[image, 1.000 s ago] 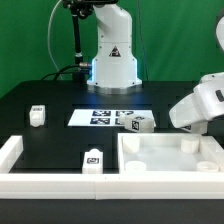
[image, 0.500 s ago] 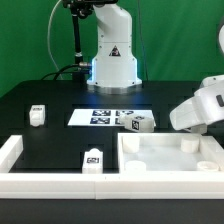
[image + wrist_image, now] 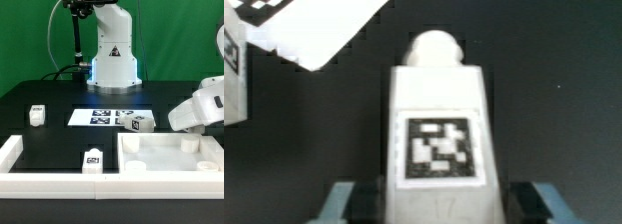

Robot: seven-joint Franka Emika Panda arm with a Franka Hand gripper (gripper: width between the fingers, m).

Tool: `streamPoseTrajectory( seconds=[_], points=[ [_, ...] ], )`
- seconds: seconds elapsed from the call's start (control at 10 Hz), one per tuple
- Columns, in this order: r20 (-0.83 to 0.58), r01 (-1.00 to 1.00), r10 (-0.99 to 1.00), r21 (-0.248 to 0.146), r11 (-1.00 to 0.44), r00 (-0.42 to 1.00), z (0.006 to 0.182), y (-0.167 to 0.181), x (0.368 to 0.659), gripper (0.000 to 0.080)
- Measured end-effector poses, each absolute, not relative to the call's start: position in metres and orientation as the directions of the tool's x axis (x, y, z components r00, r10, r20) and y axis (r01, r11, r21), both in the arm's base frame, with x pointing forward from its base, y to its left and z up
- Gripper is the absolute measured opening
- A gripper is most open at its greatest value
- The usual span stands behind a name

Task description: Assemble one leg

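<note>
In the wrist view a leg (image 3: 438, 130), a white post with a rounded tip and a black-and-white tag, lies lengthwise between my fingers (image 3: 345, 200). A dark gap shows on each side of it, so my gripper (image 3: 441, 205) is open and straddles it. In the exterior view my gripper (image 3: 193, 112) is low at the right, behind the white tray-like tabletop (image 3: 135, 160), and hides this leg. Three more legs lie apart: one at the left (image 3: 36, 114), one at the front (image 3: 92, 160), one by the marker board (image 3: 137, 123).
The marker board (image 3: 105, 116) lies mid-table; its corner (image 3: 313, 30) shows in the wrist view. The robot base (image 3: 110, 60) stands behind it. A white L-shaped fence (image 3: 12, 152) runs along the front and left.
My gripper has shifted only slightly at the exterior view's right. The loose legs and the tabletop have not moved.
</note>
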State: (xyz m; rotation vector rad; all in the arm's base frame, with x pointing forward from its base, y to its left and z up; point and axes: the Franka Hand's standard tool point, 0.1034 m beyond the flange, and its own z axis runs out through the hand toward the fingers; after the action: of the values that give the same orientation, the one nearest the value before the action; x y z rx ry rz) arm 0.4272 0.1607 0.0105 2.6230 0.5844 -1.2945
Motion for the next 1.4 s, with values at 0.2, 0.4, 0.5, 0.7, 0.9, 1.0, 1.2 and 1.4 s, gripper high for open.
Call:
streamPoseTrajectory(
  seconds=[0.2, 0.4, 0.5, 0.7, 0.9, 1.0, 1.2, 1.4],
  points=[
    [-0.789, 0.413, 0.28, -0.036, -0.91, 0.547, 0.013, 0.16, 0.429, 0.0284],
    [-0.777, 0.401, 0.31, -0.081, -0.912, 0.548, 0.051, 0.145, 0.446, 0.0284],
    [-0.775, 0.378, 0.304, -0.092, -0.921, 0.553, 0.08, 0.131, 0.459, 0.0284],
    [-0.748, 0.337, 0.275, -0.073, -0.939, 0.604, 0.108, 0.113, 0.485, 0.0284],
    [-0.714, 0.329, 0.279, -0.072, -0.942, 0.642, 0.111, 0.111, 0.484, 0.0285],
    [-0.676, 0.333, 0.29, -0.07, -0.94, 0.677, 0.106, 0.114, 0.492, 0.0285],
    [-0.577, 0.335, 0.303, -0.054, -0.941, 0.758, 0.111, 0.111, 0.496, 0.0285],
    [-0.448, 0.263, 0.303, -0.151, -0.953, 0.841, 0.129, 0.114, 0.536, 0.0285]
  ],
)
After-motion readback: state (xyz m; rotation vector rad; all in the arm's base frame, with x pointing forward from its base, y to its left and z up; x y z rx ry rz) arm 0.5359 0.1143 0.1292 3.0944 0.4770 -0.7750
